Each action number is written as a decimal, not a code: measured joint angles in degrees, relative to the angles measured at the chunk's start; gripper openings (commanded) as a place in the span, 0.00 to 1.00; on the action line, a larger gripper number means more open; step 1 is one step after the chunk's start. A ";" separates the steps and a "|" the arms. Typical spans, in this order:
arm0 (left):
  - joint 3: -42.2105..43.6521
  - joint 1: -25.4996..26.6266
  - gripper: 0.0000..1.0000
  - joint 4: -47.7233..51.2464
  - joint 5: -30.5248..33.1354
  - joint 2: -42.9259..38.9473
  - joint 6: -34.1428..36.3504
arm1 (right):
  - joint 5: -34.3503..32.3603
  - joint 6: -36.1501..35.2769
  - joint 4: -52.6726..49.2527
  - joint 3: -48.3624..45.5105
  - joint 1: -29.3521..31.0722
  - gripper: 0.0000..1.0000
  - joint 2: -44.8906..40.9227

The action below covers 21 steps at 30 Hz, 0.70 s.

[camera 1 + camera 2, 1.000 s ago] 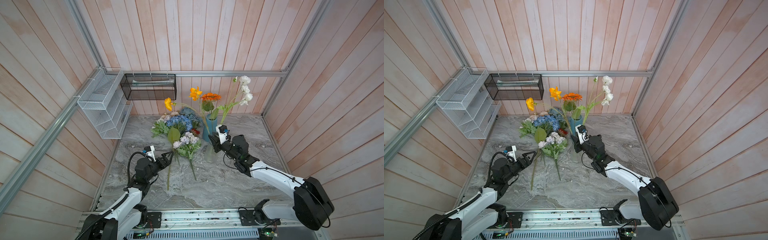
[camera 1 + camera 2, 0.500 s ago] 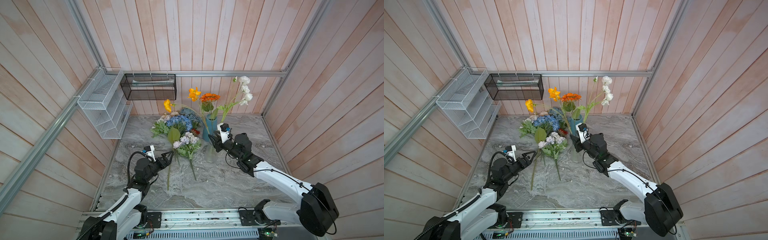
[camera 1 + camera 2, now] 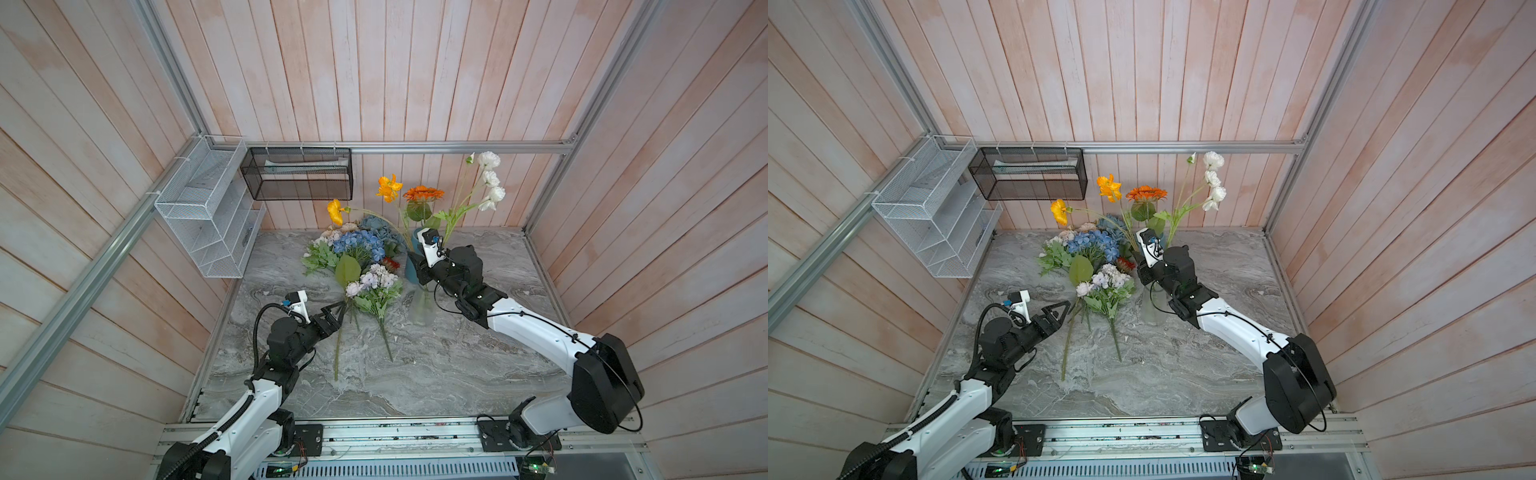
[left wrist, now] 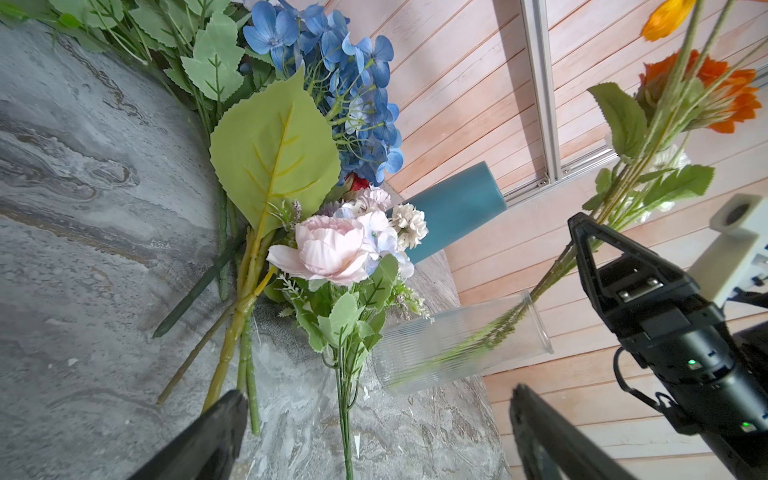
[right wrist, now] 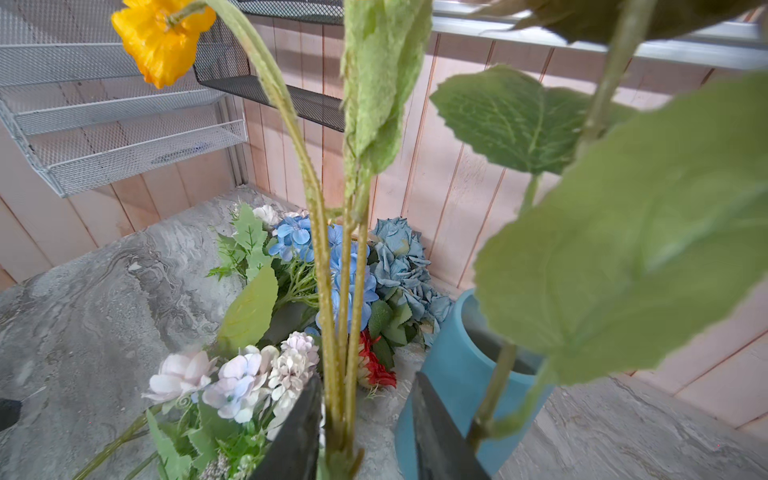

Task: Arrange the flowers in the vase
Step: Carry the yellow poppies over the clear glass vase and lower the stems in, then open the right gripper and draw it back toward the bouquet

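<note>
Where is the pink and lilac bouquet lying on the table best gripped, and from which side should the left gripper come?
Probably the bare thin stem, below the leaves, from above with the jaws across it. The pink and lilac bouquet lies flat on the table; that end lies apart from the other stems, and the blooms are bulky and soft. The open left gripper is near.

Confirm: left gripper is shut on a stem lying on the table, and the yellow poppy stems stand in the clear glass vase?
Wrong on the grip. The left gripper is open, jaws wide apart with nothing held, as the left wrist view shows. The yellow poppy stems do stand in the clear glass vase.
</note>
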State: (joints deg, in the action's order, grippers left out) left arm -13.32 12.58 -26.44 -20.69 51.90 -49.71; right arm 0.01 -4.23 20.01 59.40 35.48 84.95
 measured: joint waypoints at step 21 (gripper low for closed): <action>0.00 0.24 1.00 -1.44 0.17 4.52 0.13 | -0.35 4.72 11.28 -17.88 0.96 0.00 -10.19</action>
State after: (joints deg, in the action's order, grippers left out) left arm -13.32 12.82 -27.88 -20.51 56.42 -49.58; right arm -0.34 0.49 31.29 41.52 36.45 74.76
